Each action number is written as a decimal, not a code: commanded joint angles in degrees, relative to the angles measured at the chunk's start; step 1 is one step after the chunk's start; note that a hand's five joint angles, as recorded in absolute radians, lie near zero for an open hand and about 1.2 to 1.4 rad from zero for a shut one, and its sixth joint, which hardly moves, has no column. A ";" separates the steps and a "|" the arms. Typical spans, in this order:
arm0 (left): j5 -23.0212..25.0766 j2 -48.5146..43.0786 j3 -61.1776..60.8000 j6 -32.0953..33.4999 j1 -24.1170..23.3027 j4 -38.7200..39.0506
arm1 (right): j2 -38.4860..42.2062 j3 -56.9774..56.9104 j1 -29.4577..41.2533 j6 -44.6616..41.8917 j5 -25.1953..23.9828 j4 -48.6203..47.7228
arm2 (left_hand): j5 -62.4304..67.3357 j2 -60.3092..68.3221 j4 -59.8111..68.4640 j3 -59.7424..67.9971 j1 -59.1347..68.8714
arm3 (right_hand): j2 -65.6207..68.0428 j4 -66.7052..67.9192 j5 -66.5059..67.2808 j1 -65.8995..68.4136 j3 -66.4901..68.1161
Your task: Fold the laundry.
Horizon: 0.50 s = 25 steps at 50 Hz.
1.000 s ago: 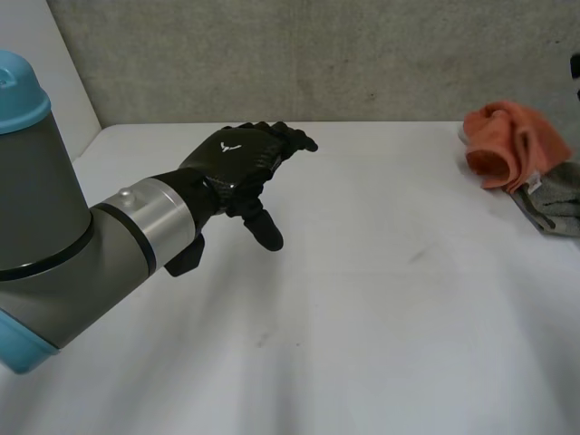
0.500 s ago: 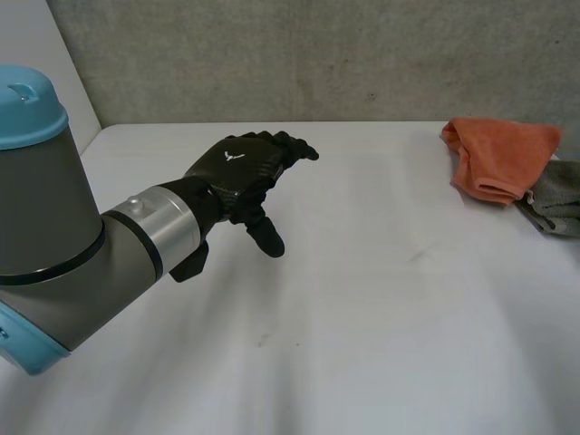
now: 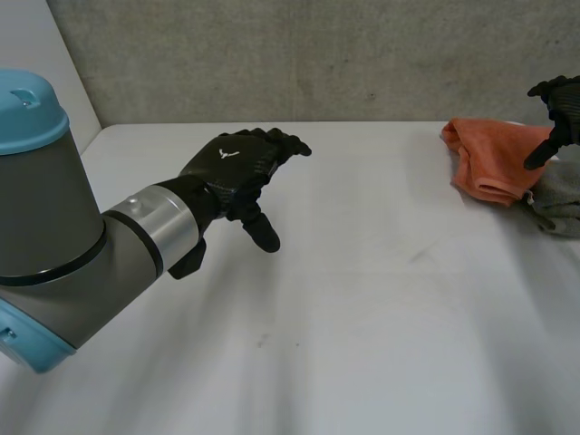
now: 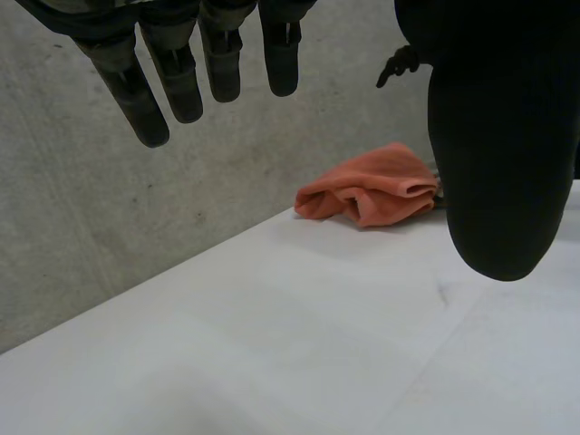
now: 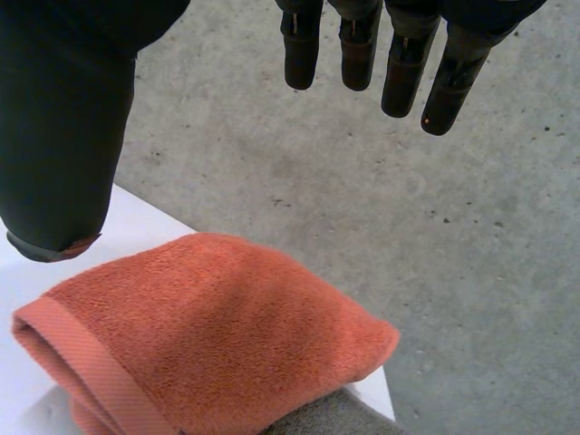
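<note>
My right hand (image 3: 560,104) hovers above the orange towel (image 5: 208,335). Its fingers are straight and a bit spread, thumb apart from them, pinching nothing. The towel lies bunched and doubled at abt 2 o'clock on the white table (image 3: 362,317), close to the far edge by the concrete wall (image 3: 317,54). Main risk, I think: a grey cloth (image 3: 557,204) lies at the towel's 4 o'clock, touching it and it seems partly under it, so if I close w/o care I may catch both cloths and drag the grey one along. Second risk: the towel is folded over itself and I see no free corner, so I could pinch two layers & it will not open flat. Third: near that edge, a push instead of a grasp may slide it off. My left hand (image 3: 237,168) is at abt 10 o'clock above the table, fingers relaxed and nearly straight, thumb pointing down, holding nothing, well apart from the towel. Between them I see bare table, no obstacle.
</note>
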 commanded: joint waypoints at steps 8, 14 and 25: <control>-1.35 0.00 -0.15 -0.07 0.37 0.90 | 2.27 -0.55 3.51 0.19 1.70 -0.46 | -0.71 -0.87 -0.85 -1.30 -1.73 | -2.64 -3.39 -3.54 -1.47 -2.15; -1.35 -0.09 -0.15 0.02 0.37 0.90 | 12.44 -10.45 7.02 0.10 4.94 0.07 | -0.71 -0.87 -0.85 -1.30 -1.73 | -2.64 -3.39 -3.54 -1.47 -2.15; -1.35 0.17 -0.06 0.02 0.72 0.99 | 35.73 -41.82 8.08 -0.95 14.09 4.37 | -0.71 -0.87 -0.85 -1.30 -1.73 | -2.64 -3.39 -3.54 -1.47 -2.15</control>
